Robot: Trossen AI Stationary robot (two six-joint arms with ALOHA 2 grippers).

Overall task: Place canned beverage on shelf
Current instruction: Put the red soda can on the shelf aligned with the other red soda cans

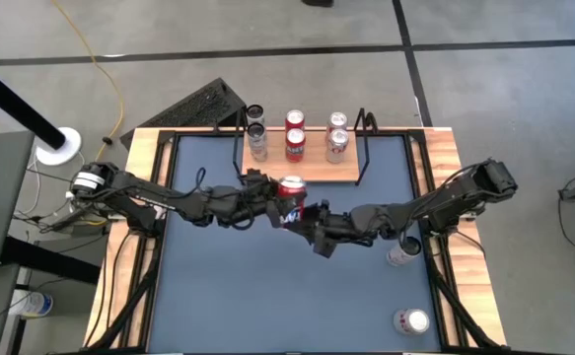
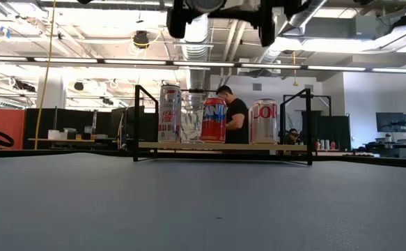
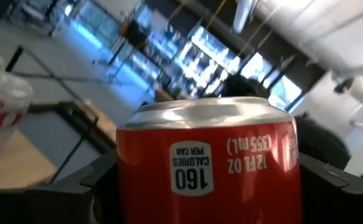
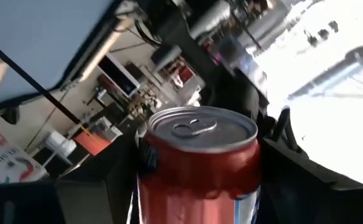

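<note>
A red beverage can (image 1: 292, 189) hangs above the middle of the table, just in front of the shelf (image 1: 307, 176). It is tilted, with its base up and its tab end (image 4: 200, 127) down. My left gripper (image 1: 270, 200) reaches it from the left and my right gripper (image 1: 312, 212) from the right, and both are shut on it. The shelf is a light-wood board on a black wire frame (image 2: 223, 146), and several cans stand on it. In the low view both grippers (image 2: 220, 14) show only at the top edge. My left gripper pinches the can's side wall (image 3: 128, 183) between its two fingers (image 3: 94, 183), one on each side. The fingers come in level from the table's left. The can is tilted in the hold, base end up, lifted clear of the table. My right gripper has the same can's side wall (image 4: 246, 183) between its two fingers (image 4: 296, 180). The fingers come in level from the table's right. The tab end sticks out past the fingers toward the table.
Two more cans (image 1: 402, 251) (image 1: 411, 320) stand on the blue table top near its right edge. The shelf's black posts (image 2: 137, 122) (image 2: 308, 124) rise at its two ends. A person (image 2: 236, 115) shows in the room behind the shelf.
</note>
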